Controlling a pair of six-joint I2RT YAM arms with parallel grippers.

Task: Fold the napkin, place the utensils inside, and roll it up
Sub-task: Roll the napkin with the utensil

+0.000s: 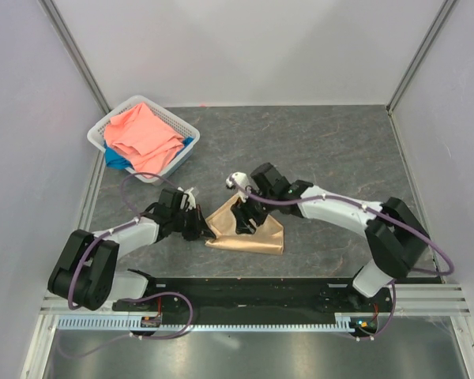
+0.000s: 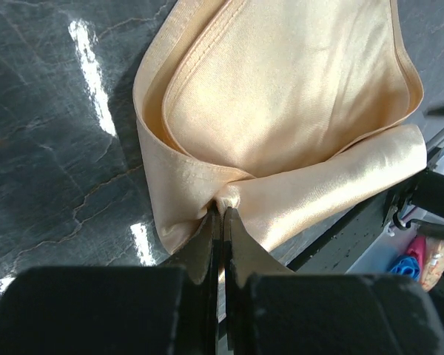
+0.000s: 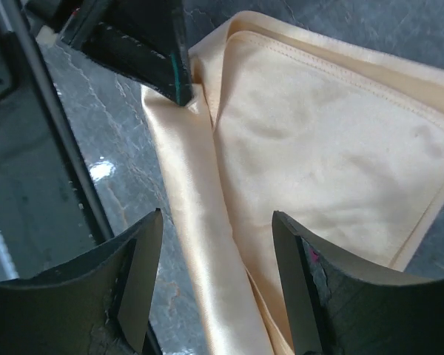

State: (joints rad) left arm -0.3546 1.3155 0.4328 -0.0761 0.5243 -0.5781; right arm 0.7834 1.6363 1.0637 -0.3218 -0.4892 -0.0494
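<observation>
- Sitting at the far left of the table (image 1: pixel 340 150) is a white basket (image 1: pixel 103 130) holding a coral-pink cloth (image 1: pixel 142 134), with a blue cloth (image 1: pixel 114 160) showing beneath it, close behind the left arm.
- Left hand (image 2: pixel 222 214): its fingers are pressed together on a small pinch of fabric at the left end of the napkin (image 2: pixel 281 96), low against the table.
- The napkin (image 1: pixel 257 237), shiny peach-gold, lies folded on the dark marbled table between the two hands, near the arms' bases. Stitched hems show in layers, and one edge is turned over into a narrow rolled band running from the left hand's pinch.
- Right hand (image 3: pixel 217 216): it hangs over the napkin (image 3: pixel 325 148) with its fingers spread wide, straddling the rolled band and gripping nothing.
</observation>
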